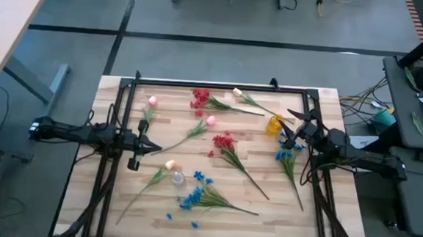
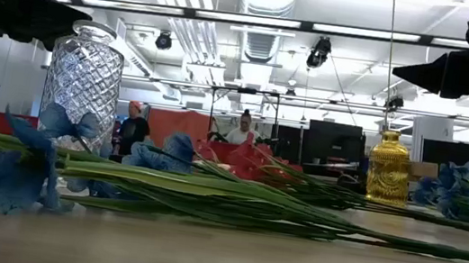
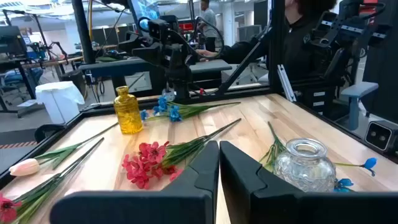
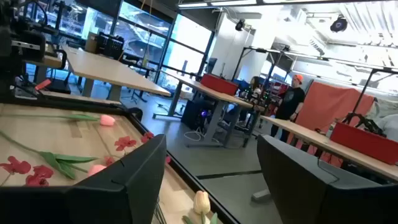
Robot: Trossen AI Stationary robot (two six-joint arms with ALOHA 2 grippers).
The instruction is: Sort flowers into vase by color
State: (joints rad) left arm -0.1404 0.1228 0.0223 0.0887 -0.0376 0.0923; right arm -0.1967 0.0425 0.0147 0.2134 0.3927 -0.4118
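Wooden table [image 1: 315,228] slats carry everything, and every flower lies loose on them, so the sorting looks barely begun. Taking the yellow vase [image 1: 273,125] as landmark: the right gripper [image 1: 293,131] hovers just beside it, jaws spread wide and empty, over a blue flower [image 1: 285,160]. Red flowers [image 1: 223,142] lie nearer the middle. The clear vase [image 1: 177,179] stands well away, empty, near the left gripper [image 1: 149,147], jaws closed on nothing.
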